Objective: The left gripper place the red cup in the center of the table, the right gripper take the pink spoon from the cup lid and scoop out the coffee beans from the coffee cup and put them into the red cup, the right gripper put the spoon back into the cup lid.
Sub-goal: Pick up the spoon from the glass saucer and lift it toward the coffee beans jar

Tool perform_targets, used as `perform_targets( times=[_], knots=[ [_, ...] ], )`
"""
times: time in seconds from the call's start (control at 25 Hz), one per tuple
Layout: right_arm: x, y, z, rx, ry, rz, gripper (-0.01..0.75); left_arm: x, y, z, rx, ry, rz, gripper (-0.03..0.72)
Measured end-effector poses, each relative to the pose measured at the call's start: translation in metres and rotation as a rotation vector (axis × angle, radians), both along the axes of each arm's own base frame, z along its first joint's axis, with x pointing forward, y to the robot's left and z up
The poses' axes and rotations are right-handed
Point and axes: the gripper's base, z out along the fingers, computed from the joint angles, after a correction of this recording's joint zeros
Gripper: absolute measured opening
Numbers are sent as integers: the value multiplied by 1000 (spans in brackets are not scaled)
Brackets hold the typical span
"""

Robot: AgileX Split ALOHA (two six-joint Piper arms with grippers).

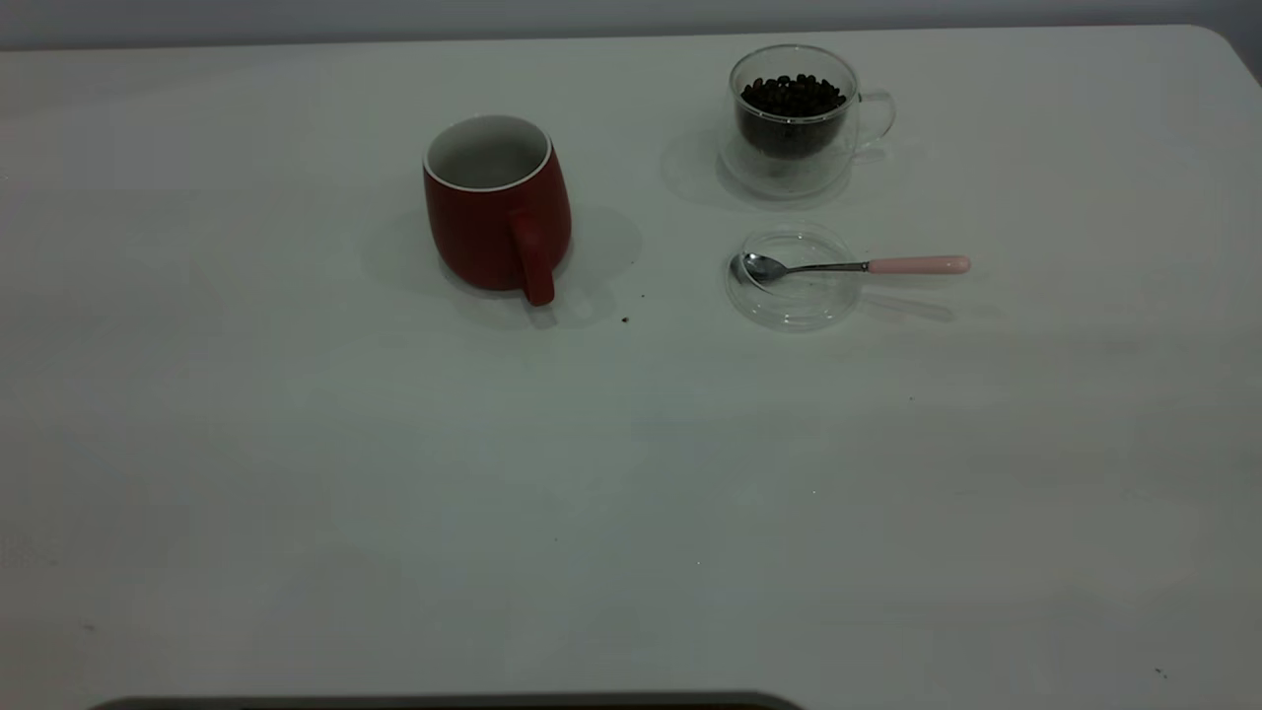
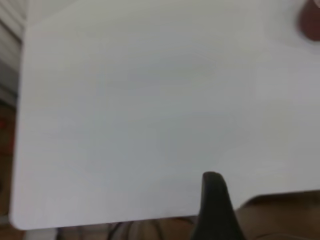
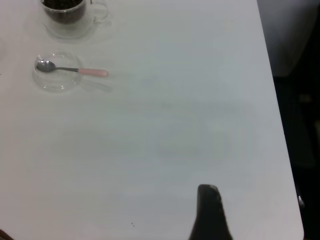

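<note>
- The table (image 1: 296,513) was a plain white top with a rounded corner and a few tiny dark specks; no brand, label or writing could be read anywhere on it or on the objects.
- The left gripper (image 2: 216,207) appeared only in the left wrist view, as one dark finger above the table's near edge; whether it was open or closed could not be told.
- The red cup (image 1: 497,209) stood upright left of the glass items, near the table's middle, handle toward the camera, its white interior showing no contents.
- The coffee cup (image 1: 801,120) stood upright toward the far edge, its handle pointing right, holding a heap of coffee beans (image 1: 793,99).
- The cup lid (image 1: 794,278) lay flat just in front of the coffee cup.
- The pink spoon (image 1: 856,265) rested with its metal bowl in the lid and its pink handle reaching right past the rim.
- The right gripper (image 3: 211,214) showed one dark finger over bare table, well apart from the spoon; its opening could not be told.
</note>
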Motion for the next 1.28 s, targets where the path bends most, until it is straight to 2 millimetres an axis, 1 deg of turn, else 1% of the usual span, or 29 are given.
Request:
perform_targets(
  times=[0.12, 0.24, 0.4, 0.6, 0.68, 0.84, 1.0, 1.28],
  knots=[
    [0, 0, 0, 0, 0, 0, 581, -21, -3, -20, -70, -21, -35, 588],
    [0, 0, 0, 0, 0, 0, 581, -35, -6, -41, -125, -26, -68, 588],
    [0, 0, 0, 0, 0, 0, 581, -46, -7, -64, -122, -30, -115, 588],
    [0, 0, 0, 0, 0, 0, 581, -48, -7, -84, -105, -5, -132, 588],
    [0, 0, 0, 0, 0, 0, 581, -48, -7, -88, -104, 3, -132, 588],
    [0, 0, 0, 0, 0, 0, 581, -47, -7, -88, -104, -5, -133, 588],
    [0, 0, 0, 0, 0, 0, 581, -45, -8, -94, -109, 4, -126, 588],
    [0, 0, 0, 0, 0, 0, 581, -45, -8, -94, -116, 0, -119, 588]
  ],
)
